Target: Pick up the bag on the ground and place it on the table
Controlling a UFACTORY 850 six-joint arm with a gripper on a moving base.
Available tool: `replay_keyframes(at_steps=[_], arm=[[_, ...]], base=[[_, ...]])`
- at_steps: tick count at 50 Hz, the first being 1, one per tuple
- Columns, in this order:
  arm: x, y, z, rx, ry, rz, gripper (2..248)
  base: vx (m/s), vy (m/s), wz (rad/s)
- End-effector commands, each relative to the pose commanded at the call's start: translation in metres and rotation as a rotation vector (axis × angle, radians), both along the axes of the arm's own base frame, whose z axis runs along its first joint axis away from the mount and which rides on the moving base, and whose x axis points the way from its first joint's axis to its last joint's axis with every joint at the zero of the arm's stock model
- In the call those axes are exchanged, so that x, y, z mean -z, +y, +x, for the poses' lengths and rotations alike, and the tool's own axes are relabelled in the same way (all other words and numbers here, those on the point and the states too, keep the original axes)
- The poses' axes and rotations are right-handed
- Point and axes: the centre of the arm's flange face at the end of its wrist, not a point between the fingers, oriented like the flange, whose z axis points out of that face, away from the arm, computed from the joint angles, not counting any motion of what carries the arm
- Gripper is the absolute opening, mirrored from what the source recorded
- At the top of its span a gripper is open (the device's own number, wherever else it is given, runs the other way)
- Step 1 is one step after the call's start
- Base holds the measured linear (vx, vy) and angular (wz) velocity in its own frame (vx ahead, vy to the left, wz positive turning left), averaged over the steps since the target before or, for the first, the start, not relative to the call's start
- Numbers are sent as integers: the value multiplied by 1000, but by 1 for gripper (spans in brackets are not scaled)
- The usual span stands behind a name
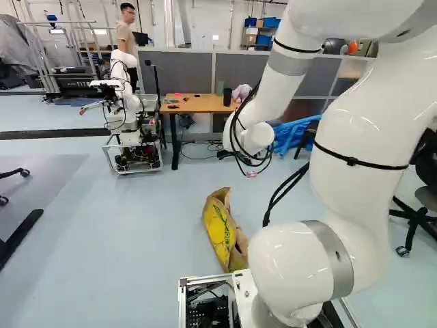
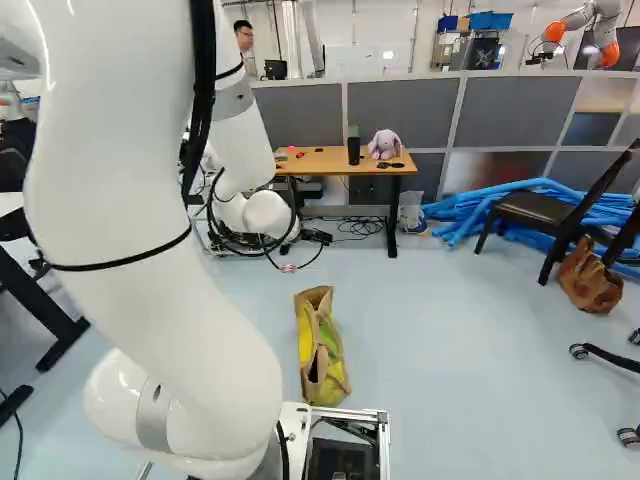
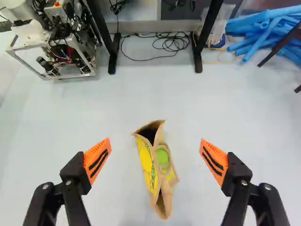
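I have the gripper [image 2: 318, 237] high over the floor [image 1: 157, 225], mostly hidden behind the arm's white wrist [image 1: 249, 139] in both base views. From the wrist view I can read it properly: the gripper [image 3: 155, 147] has its two fingers spread wide, an orange pad [image 3: 97, 160] on one side and its match on the other, and they hold nothing.

My bag [image 3: 157, 167] lies on the floor below, and along my line of sight it sits in the gap between those fingers, roughly centred, touching neither. It's a tan paper bag with yellow and green panels. I see a dark opening at the end facing the table, and the long body runs back toward my side. In the left base view it lies just beyond the white joint at the foot of the arm; in the right base view it shows clear of the arm, beyond the frame of the base [image 2: 382, 430].

The table [image 2: 325, 160] stands well apart from the bag, farther ahead, with a black cylinder [image 2: 353, 147] and a lilac plush toy [image 2: 384, 145] near one end of its wooden top. Cables [image 3: 169, 43] lie on the floor between its legs. To the right of it I see blue tubes [image 2: 530, 205] piled behind a dark chair [image 2: 540, 210], and to its left stands another robot [image 1: 123, 113].
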Motion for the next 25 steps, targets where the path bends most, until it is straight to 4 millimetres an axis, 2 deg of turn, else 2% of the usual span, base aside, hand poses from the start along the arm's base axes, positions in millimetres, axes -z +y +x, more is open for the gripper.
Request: replay_keyframes(at_steps=[10, 25], arm=[[6, 0, 14, -1, 74, 2, 247], [29, 0, 33, -2, 207, 4, 247]], base=[[0, 0, 0], [0, 0, 0]])
